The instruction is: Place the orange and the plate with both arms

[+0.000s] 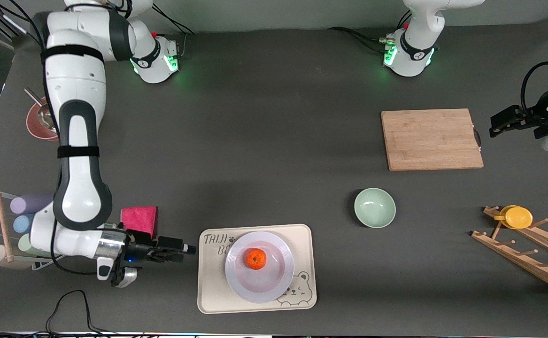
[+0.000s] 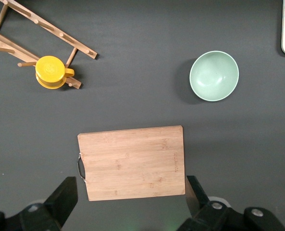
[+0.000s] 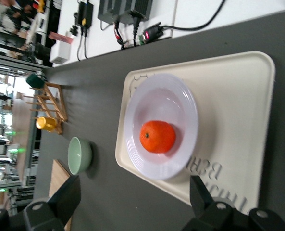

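Beside tray [image 1: 208,300], right end effector [image 1: 184,249] well above tabletop [image 1: 274,141], jaws wide, empty. Orange [image 1: 256,258] sits on plate [image 1: 259,281], plate on tray. Left end effector [image 1: 494,129] spread wide, empty, waiting above cutting board [image 1: 431,139]. Advice: retract level, avoid nudging tray.

orange [image 1: 256,258] sits on plate [image 1: 259,266] on tray [image 1: 208,300], just past right gripper [image 1: 187,249] fingers [image 1: 189,247]; both grippers empty.
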Tool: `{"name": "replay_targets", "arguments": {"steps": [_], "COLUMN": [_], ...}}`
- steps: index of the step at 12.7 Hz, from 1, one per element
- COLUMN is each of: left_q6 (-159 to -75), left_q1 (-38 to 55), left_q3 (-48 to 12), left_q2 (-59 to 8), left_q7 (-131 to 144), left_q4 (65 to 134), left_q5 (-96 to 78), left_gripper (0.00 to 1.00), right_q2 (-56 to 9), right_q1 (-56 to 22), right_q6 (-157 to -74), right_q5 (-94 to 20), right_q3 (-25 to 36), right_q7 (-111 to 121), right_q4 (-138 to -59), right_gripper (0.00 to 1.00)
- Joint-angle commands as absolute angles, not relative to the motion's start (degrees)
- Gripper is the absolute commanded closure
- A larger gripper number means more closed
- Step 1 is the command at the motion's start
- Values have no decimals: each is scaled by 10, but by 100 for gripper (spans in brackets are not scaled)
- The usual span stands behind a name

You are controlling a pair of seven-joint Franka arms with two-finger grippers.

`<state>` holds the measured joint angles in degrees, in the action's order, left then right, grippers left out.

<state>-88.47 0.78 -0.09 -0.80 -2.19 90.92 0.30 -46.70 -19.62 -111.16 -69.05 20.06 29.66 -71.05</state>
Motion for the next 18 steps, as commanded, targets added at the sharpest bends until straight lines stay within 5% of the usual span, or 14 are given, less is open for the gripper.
{"name": "replay_targets", "arguments": {"steps": [1, 12, 18], "left_q6": [-882, -890, -887], "left_q1": [9, 14, 14], "left_q3": [-2, -7, -7], "left_q2": [3, 4, 2], "left_q7": [-16, -18, -16], "left_q4": [917, 939, 934], "left_q5": [5, 11, 11], "left_gripper": [0, 0, 0], "right_q2": [-355, -28, 49], "right_q1": [-211, -211, -221], "right_q6": [-1112, -1034, -991], "right_q5": [-584, -81, -34], "right_q3": [207, 231, 224], "right_q7": [269, 121, 20], "right_q4": [-836, -1032, -1066], "right_gripper": [0, 0, 0]}}
